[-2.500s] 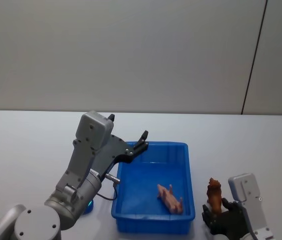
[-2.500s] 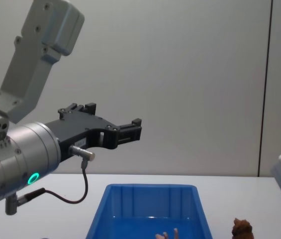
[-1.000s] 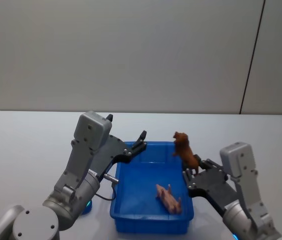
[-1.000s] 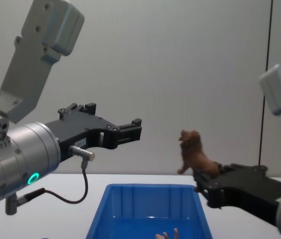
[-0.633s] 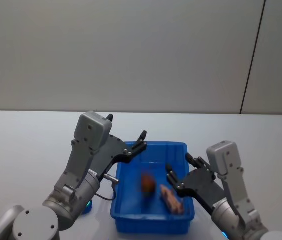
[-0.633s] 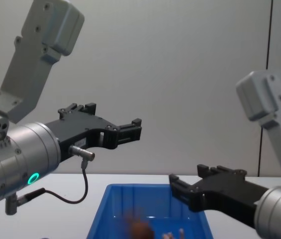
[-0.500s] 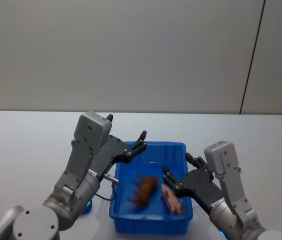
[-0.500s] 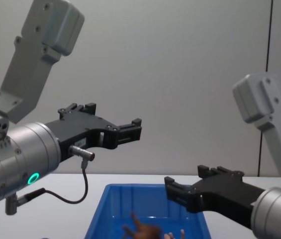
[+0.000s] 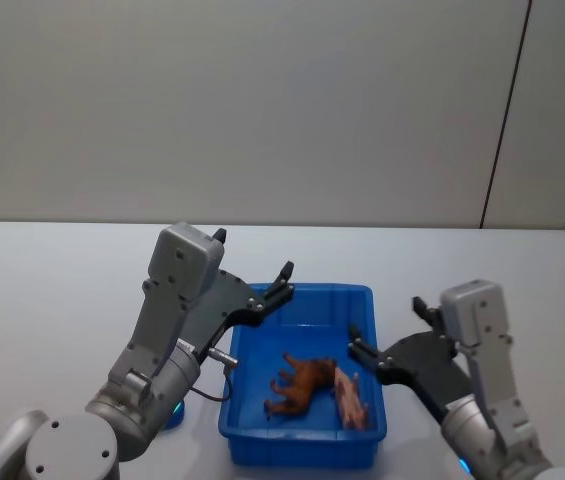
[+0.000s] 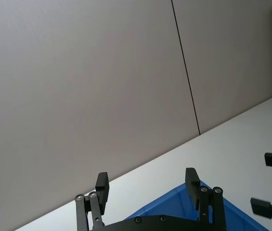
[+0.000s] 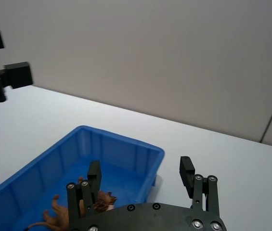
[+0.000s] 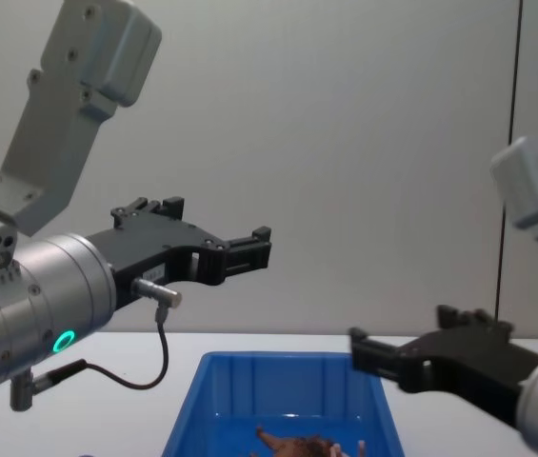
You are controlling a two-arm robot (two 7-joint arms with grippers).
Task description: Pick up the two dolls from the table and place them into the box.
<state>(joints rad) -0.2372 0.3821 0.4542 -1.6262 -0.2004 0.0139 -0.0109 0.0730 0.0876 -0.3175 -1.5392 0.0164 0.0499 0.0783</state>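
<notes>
Robot at the white desk (image 9: pixel 52 290): we see the left gripper (image 9: pixel 255 255) raised over the far left corner of the blue box (image 9: pixel 302 291), its jaws spread wide and empty. Both dolls lie inside the box. The brown doll (image 9: pixel 300 382) is on its side near the middle of the floor. The pink doll (image 9: pixel 350 395) lies just beside it, toward the right wall, so close that we cannot tell whether the two touch. The right gripper (image 9: pixel 386 325) hovers at the box's right rim, its jaws parted and holding nothing.
</notes>
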